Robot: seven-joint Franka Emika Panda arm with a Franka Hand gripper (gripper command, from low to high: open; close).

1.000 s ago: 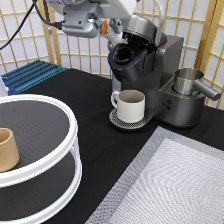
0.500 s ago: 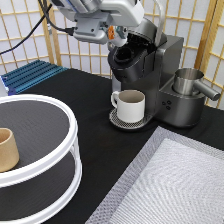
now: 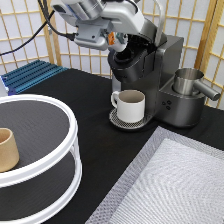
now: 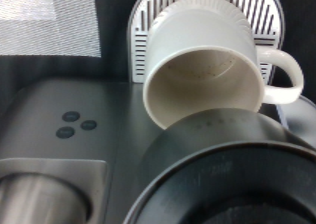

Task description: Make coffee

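My gripper (image 3: pixel 114 40) hangs at the exterior view's top, right over the open brew head (image 3: pixel 131 57) of the dark coffee machine (image 3: pixel 167 75). It is shut on the coffee pod (image 3: pixel 111 38), which shows only as a small orange-and-white patch at the fingertips. A white handled mug (image 3: pixel 131 105) stands empty on the machine's round drip tray (image 3: pixel 116 121). The wrist view looks down past the dark round brew head (image 4: pixel 230 170) into the mug (image 4: pixel 207 80); the pod is hidden there.
A steel pitcher (image 3: pixel 189 82) sits on the machine's right side, also in the wrist view (image 4: pixel 35 200). A white two-tier round shelf (image 3: pixel 71 131) holds a tan cup (image 3: pixel 6 149) at the left. A grey mat (image 3: pixel 175 185) lies bottom right, a blue rack (image 3: pixel 30 75) behind.
The hand has turned and shifted slightly over the brew head, and the orange pod still shows at its tip. The mug and machine have not moved.
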